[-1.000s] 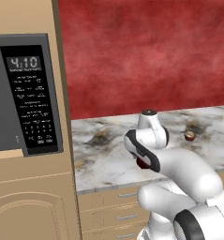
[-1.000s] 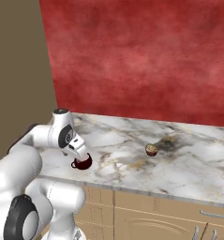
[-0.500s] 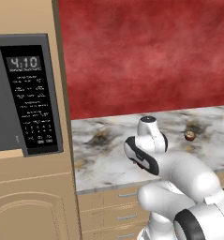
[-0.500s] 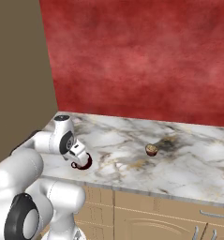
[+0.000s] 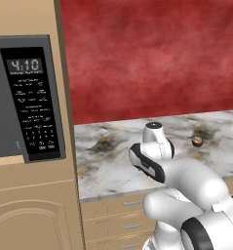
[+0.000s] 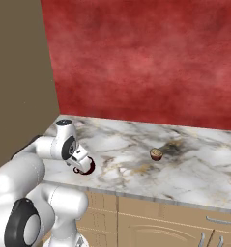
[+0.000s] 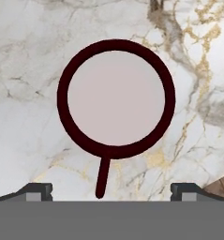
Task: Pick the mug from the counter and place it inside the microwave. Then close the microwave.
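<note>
The mug [image 7: 115,98] stands upright on the marble counter [image 7: 29,117], seen from straight above: dark maroon rim, pale inside, thin handle toward the bottom of the hand view. My gripper [image 7: 113,193] hangs open just over it, one fingertip [image 7: 38,190] at each side of the handle, touching nothing. In the right base view the hand covers most of the mug [image 6: 90,167] near the counter's [image 6: 184,166] front left edge. The microwave [image 5: 32,102] sits in a tan cabinet at the left, showing its keypad and clock.
A small round brown object [image 6: 156,154] lies on the counter to the right of the mug, also seen past the arm [image 5: 197,141]. A red wall backs the counter. Drawers with metal handles [image 5: 123,215] run below the counter edge.
The hand has come down over the mug, closer to the counter. The jaws have stayed open and the mug has not moved.
</note>
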